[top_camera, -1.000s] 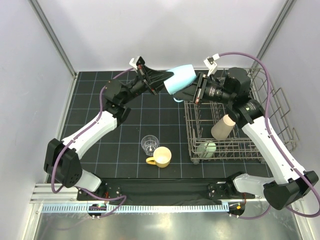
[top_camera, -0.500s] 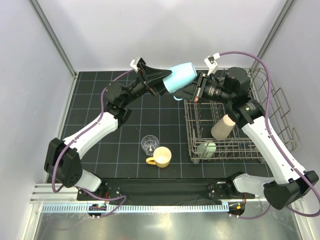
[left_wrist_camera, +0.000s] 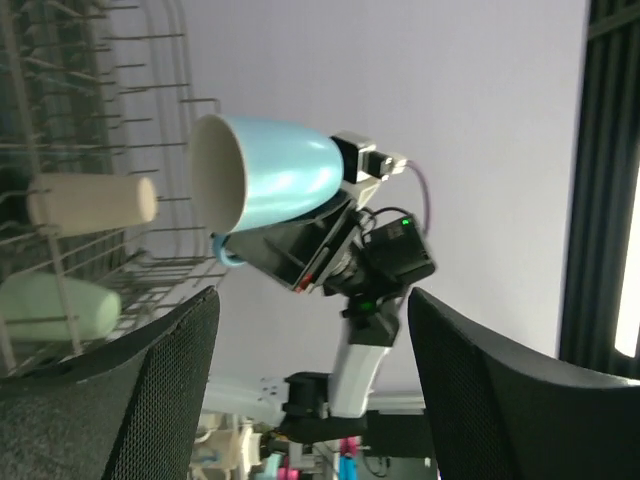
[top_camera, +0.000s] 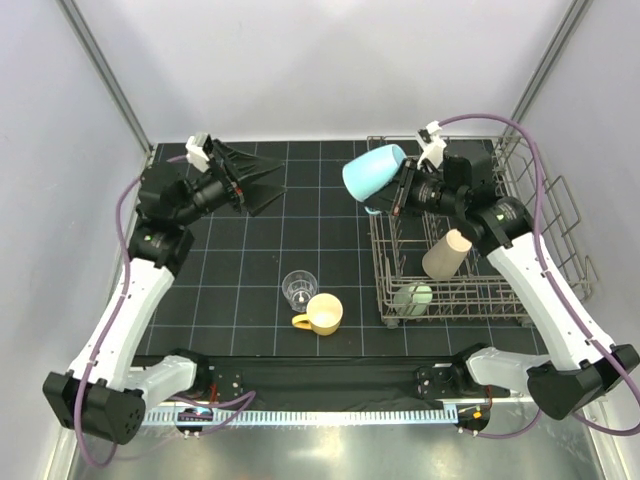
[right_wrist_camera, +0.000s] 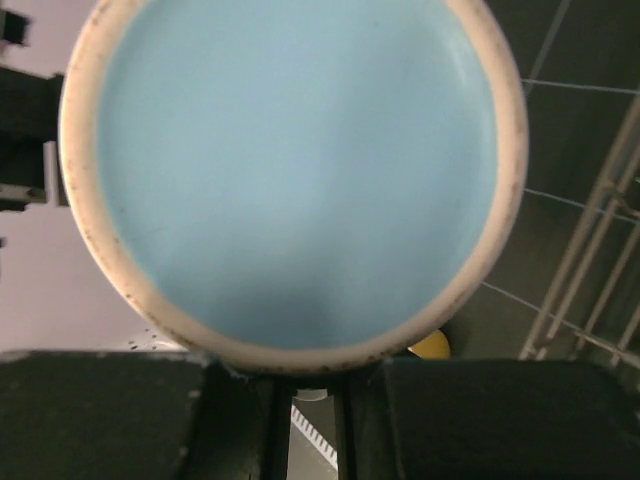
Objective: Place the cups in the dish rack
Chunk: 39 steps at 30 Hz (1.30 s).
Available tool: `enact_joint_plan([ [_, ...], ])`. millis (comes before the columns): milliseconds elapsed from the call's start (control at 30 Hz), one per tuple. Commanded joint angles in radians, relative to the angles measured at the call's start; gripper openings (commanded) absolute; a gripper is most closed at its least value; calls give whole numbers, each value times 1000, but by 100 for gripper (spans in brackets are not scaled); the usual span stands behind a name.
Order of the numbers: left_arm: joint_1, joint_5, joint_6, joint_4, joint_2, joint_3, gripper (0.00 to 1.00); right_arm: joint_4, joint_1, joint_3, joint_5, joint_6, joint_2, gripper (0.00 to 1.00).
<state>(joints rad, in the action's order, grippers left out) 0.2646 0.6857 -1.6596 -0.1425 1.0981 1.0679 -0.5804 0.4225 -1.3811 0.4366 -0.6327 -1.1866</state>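
A light blue cup [top_camera: 374,171] hangs tilted over the dish rack's [top_camera: 556,232] left rim, with my right gripper [top_camera: 392,196] shut on it near the handle. Its base [right_wrist_camera: 300,170] fills the right wrist view above the close-set fingers [right_wrist_camera: 120,410]. My left gripper [top_camera: 266,187] is open and empty, well to the left of the cup; through its wide fingers [left_wrist_camera: 110,400] I see the blue cup [left_wrist_camera: 285,180]. A tan tumbler [top_camera: 447,253] and a pale green cup [top_camera: 413,297] lie inside the rack. A clear glass [top_camera: 297,287] and a yellow mug [top_camera: 323,314] stand on the mat.
The rack's upright tines [left_wrist_camera: 130,60] and raised wire sides [right_wrist_camera: 590,250] stand well below the held cup. The black grid mat [top_camera: 250,260] stretches left of the rack, and grey walls close in the back and sides.
My left gripper has opened, let go of the light blue cup and drawn back to the left. The right gripper keeps the cup, shifted slightly right over the rack's edge.
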Motion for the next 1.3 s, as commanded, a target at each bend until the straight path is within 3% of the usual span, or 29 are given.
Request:
enact_joint_plan([
  [0, -22, 71, 387, 575, -50, 118, 73, -96, -2, -133, -142, 88, 18, 4],
  [200, -5, 63, 527, 722, -158, 102, 70, -251, -2, -223, -427, 134, -57, 4],
  [400, -13, 5, 675, 1079, -112, 257, 67, -340, -2, -343, -663, 175, -162, 4],
  [600, -11, -63, 624, 1202, -161, 245, 67, -349, -2, -314, -811, 235, -180, 4],
  [700, -13, -63, 672, 1306, -132, 306, 68, -325, -4, -289, -866, 240, -194, 4],
  [833, -11, -94, 748, 1393, -35, 438, 68, -331, -7, -305, -877, 214, -275, 4],
  [1067, -13, -90, 772, 1361, 43, 492, 66, -375, -7, -374, -921, 159, -399, 4],
  [1267, -13, -98, 779, 1376, 43, 495, 65, -332, -8, -401, -825, 179, -495, 4],
])
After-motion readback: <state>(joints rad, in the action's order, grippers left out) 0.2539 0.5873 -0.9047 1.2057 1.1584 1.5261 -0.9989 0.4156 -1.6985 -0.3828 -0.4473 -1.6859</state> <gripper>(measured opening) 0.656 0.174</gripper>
